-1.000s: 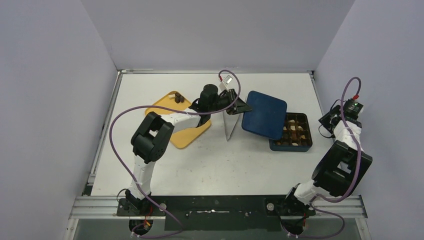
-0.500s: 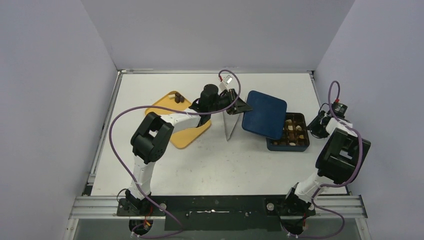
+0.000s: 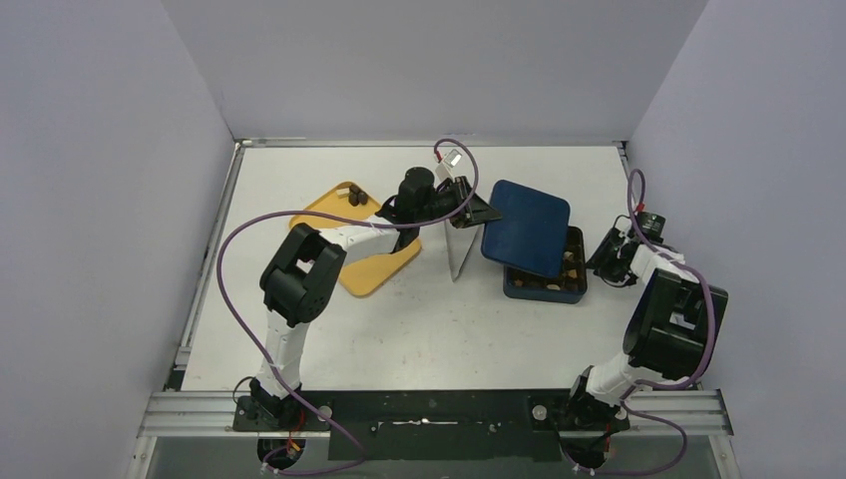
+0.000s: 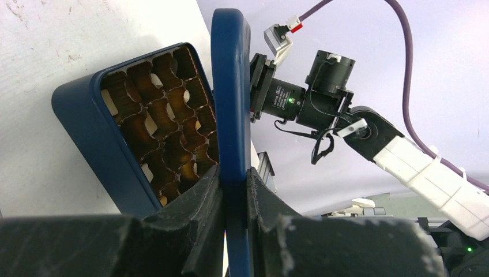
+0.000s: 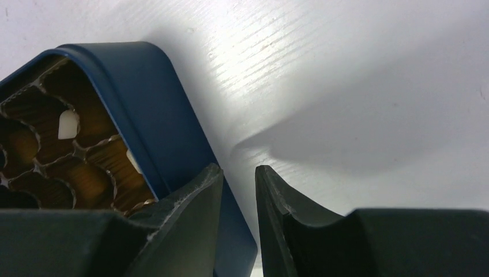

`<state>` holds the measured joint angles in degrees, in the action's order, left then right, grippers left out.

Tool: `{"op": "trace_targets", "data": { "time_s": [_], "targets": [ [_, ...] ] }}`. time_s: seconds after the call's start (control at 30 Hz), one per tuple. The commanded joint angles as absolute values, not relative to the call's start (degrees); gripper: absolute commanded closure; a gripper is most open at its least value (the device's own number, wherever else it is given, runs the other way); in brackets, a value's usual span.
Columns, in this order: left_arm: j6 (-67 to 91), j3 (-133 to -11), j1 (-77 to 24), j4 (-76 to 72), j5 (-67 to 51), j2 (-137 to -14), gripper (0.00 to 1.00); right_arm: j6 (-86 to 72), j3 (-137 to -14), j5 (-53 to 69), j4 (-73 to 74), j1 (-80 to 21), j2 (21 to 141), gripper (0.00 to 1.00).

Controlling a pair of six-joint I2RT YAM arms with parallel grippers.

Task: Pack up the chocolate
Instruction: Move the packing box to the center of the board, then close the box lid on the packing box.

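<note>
Left end effector [image 4: 233,180] clamps lid [image 4: 230,75] edge; right end effector [image 5: 237,173] barely parted, empty, beside box [image 5: 155,104] wall.

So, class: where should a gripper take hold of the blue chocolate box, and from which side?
Pinch the box by its thin right wall, coming from the right: the lid, held by the left gripper, overhangs its left side, leaving that wall clear.
</note>
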<state>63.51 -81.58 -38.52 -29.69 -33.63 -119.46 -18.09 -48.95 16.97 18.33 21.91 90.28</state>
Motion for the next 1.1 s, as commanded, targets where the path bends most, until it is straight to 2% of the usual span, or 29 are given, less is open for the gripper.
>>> {"op": "trace_targets", "data": {
  "time_s": [0.0, 0.1, 0.17, 0.4, 0.67, 1.07],
  "targets": [
    [66.3, -82.8, -38.7, -34.4, -33.5, -117.9, 1.00, -19.6, -48.3, 14.4, 20.5, 21.8, 85.3, 0.69],
    [70.3, -80.8, -39.2, -38.2, -32.5, -118.5, 1.00, -21.3, -48.7, 13.1, 22.6, 23.7, 80.7, 0.65],
    [71.3, -80.8, -40.3, -38.4, -31.5, -119.0, 1.00, -22.5, -49.0, 13.5, 23.2, 25.6, 76.4, 0.59],
    [77.7, -79.6, -42.5, -43.9, -27.1, -122.3, 1.00, -24.4, -48.3, 18.3, 22.9, 30.6, 68.9, 0.47],
    [79.1, -81.8, -44.9, -45.5, -23.7, -127.9, 1.00, -25.6, -46.1, 22.8, 20.5, 31.2, 65.8, 0.40],
    [79.9, -86.9, -46.4, -48.1, -23.2, -133.8, 1.00, -25.2, -43.1, 25.9, 18.4, 31.1, 66.5, 0.38]
  ]
}}
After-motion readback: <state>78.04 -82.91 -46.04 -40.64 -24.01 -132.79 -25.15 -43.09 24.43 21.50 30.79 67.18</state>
